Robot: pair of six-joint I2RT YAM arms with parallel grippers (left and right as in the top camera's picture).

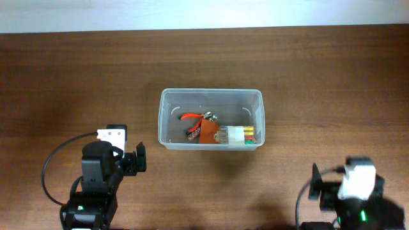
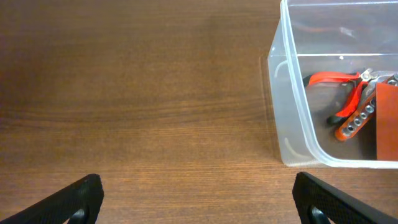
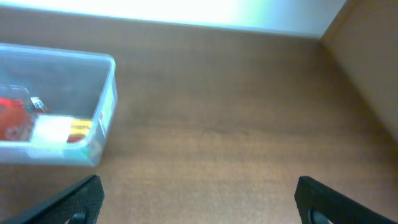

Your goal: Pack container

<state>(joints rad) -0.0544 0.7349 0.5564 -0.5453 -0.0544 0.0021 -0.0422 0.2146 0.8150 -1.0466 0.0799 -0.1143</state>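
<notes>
The clear plastic container [image 1: 167, 121] stands mid-table. Inside lie red-handled pliers [image 1: 192, 117], an orange-brown flat piece [image 1: 208, 132] and a clear pack of markers [image 1: 239, 135]. The container also shows at the right of the left wrist view [image 2: 287, 93] with the pliers [image 2: 339, 93] inside, and at the left of the right wrist view [image 3: 106, 99]. My left gripper [image 2: 198, 198] is open and empty, well above bare wood left of the container. My right gripper [image 3: 198, 200] is open and empty, over bare wood right of it.
The brown wooden table [image 1: 319, 76] runs to a pale wall strip at the back. A wooden side panel [image 3: 373, 68] rises at the right in the right wrist view. Both arm bases sit at the front edge, with black cables looping beside them.
</notes>
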